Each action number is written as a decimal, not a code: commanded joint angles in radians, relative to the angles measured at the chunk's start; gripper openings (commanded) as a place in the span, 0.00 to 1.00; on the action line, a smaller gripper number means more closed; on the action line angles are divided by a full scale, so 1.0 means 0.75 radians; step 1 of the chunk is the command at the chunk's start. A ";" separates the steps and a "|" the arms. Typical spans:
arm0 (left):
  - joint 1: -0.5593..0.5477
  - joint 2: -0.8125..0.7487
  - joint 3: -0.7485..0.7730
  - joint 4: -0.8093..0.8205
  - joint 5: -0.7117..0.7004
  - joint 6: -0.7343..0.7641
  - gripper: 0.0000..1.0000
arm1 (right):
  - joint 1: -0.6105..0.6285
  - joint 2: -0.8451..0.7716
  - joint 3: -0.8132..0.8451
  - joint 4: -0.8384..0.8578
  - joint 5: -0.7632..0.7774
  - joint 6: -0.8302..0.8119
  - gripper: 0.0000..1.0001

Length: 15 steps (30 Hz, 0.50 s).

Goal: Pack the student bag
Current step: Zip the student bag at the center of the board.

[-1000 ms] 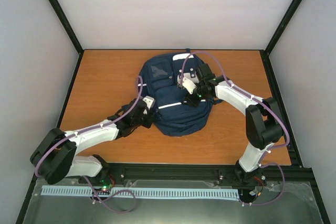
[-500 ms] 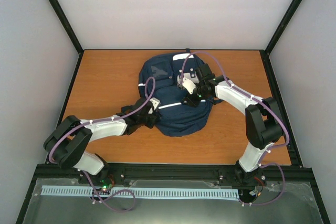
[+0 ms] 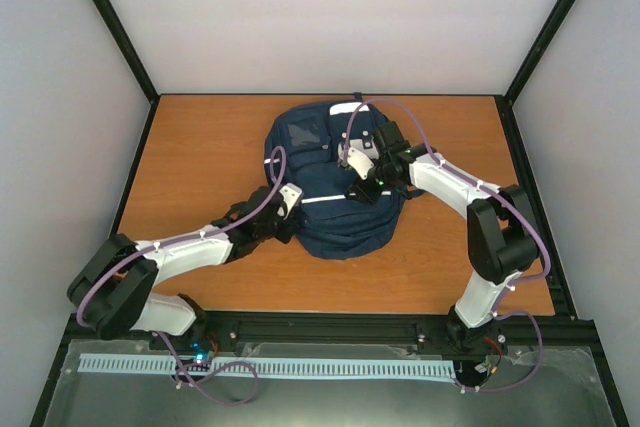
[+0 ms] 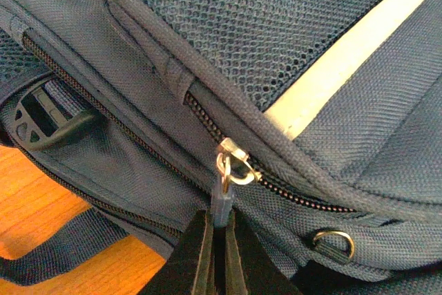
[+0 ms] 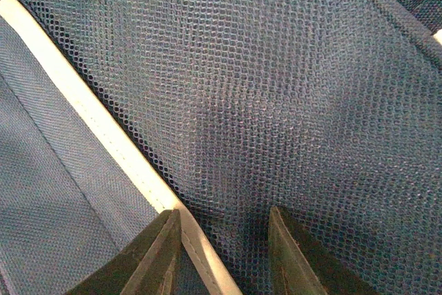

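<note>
We are working on the student bag (image 3: pixel 335 197), which is lying flat in the middle of the surface (image 3: pixel 200 147), toward its far edge. Our left end effector (image 4: pixel 215 257) is pinching the zipper pull (image 4: pixel 219 205) at the bag's near-left side, its jaws closed tight on the thin tab. Our right end effector (image 5: pixel 224 226) is resting on the mesh panel (image 5: pixel 276 88) just beside the white stripe (image 5: pixel 103 143), jaws partly apart and gripping nothing, apparently pinning the bag down. We are judging that the pull should be running along the line of the zipper teeth (image 4: pixel 290 188), not lifting away from the fabric, while the right side is bracing the bag against sliding. Tugging at an angle is risking the tab slipping free.
</note>
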<state>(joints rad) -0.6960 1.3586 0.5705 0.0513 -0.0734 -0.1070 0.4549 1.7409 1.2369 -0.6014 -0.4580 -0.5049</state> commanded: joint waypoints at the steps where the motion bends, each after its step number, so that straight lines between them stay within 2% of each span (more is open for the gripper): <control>1: -0.027 -0.077 0.003 0.033 0.068 -0.073 0.01 | 0.005 0.051 -0.009 -0.032 0.001 -0.006 0.35; 15: -0.195 -0.102 0.005 -0.196 0.157 -0.252 0.01 | 0.005 0.064 -0.004 -0.045 0.008 -0.003 0.35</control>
<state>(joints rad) -0.7887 1.3079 0.5652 -0.0456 -0.0555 -0.2306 0.4522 1.7443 1.2369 -0.6247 -0.4625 -0.5087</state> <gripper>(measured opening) 0.045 0.348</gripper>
